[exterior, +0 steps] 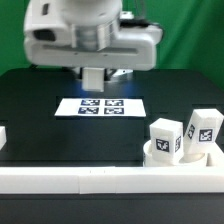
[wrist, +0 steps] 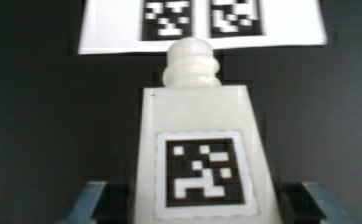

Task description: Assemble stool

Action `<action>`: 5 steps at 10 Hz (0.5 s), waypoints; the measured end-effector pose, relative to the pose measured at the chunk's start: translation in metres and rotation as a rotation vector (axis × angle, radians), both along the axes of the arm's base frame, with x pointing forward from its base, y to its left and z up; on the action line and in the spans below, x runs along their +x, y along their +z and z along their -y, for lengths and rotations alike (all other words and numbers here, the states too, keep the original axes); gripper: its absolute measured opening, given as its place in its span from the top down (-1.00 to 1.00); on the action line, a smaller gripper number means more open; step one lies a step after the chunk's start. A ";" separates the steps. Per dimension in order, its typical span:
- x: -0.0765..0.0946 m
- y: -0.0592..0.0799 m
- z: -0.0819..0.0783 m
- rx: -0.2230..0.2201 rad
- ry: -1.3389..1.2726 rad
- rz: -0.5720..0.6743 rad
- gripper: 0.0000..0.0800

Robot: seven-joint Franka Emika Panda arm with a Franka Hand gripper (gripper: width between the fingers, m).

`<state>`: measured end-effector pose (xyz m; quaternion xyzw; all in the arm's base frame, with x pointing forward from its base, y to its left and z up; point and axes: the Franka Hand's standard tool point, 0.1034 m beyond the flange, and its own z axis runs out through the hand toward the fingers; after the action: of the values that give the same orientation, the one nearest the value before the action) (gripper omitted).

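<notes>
As our pincer (wrist: 206,204) clamps one stool leg (wrist: 199,120), its long axis runs out from the jaws, knobbed tip toward the marker board (wrist: 116,30); we see the seat (exterior: 163,159) at the exterior view's right.

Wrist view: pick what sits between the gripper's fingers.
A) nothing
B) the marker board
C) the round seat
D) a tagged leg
D: a white leg bearing a square tag fills the gap between the two fingers of the gripper, its knobbed tip pointing toward the marker board.
</notes>
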<state>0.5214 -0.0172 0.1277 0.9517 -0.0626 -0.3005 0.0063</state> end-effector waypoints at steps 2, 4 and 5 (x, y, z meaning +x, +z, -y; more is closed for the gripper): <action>0.020 0.023 -0.025 -0.015 -0.011 0.108 0.16; 0.025 0.020 -0.027 -0.013 -0.008 0.277 0.16; 0.028 0.020 -0.028 -0.013 -0.007 0.339 0.16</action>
<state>0.5495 0.0111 0.1479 0.9885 -0.0680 -0.1354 0.0009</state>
